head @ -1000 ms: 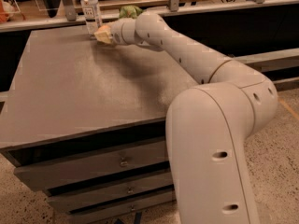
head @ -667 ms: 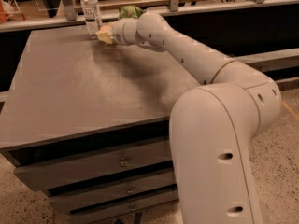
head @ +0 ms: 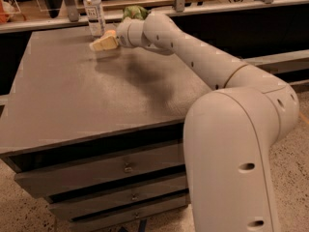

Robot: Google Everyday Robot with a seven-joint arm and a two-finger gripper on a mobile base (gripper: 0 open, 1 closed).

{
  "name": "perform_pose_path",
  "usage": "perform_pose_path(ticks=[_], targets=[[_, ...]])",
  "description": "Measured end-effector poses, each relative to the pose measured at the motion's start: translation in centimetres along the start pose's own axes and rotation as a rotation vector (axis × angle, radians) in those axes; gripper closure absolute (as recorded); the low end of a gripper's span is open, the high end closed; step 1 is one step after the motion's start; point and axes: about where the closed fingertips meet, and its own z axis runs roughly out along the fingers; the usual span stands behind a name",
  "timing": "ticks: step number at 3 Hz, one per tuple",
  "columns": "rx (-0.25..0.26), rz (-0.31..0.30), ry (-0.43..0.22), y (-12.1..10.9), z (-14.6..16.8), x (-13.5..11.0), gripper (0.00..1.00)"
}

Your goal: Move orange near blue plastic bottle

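Observation:
The blue plastic bottle (head: 94, 12) stands upright at the far edge of the dark tabletop, left of centre. My gripper (head: 103, 43) reaches in from the right and sits just in front of and to the right of the bottle, low over the table. Its cream fingers (head: 101, 44) are open around the orange (head: 110, 33), of which only a small orange sliver shows above them. The orange is about a hand's width from the bottle's base.
A green wrinkly snack bag (head: 134, 12) lies at the far edge behind my wrist. The dark cabinet top (head: 96, 100) has drawers below. A rail and shelf run behind it. My arm's large body fills the right foreground.
My gripper has opened wider around the orange, staying next to the bottle. The bottle and the bag have not moved.

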Motion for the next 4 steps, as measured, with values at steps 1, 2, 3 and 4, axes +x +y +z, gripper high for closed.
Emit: perform_pose_path(ticks=[1, 2, 3, 4], targets=[[-0.003, 0.002, -0.045, 0.3, -1.8, -0.5, 0.0], [0.009, -0.02, -0.085, 0.1, -6.6, -1.4, 0.0], [0.07, -0.04, -0.084, -1.1, -12.3, -1.8, 0.0], [0.11, -0.058, -0.04, -1.6, -16.1, -2.4, 0.0]])
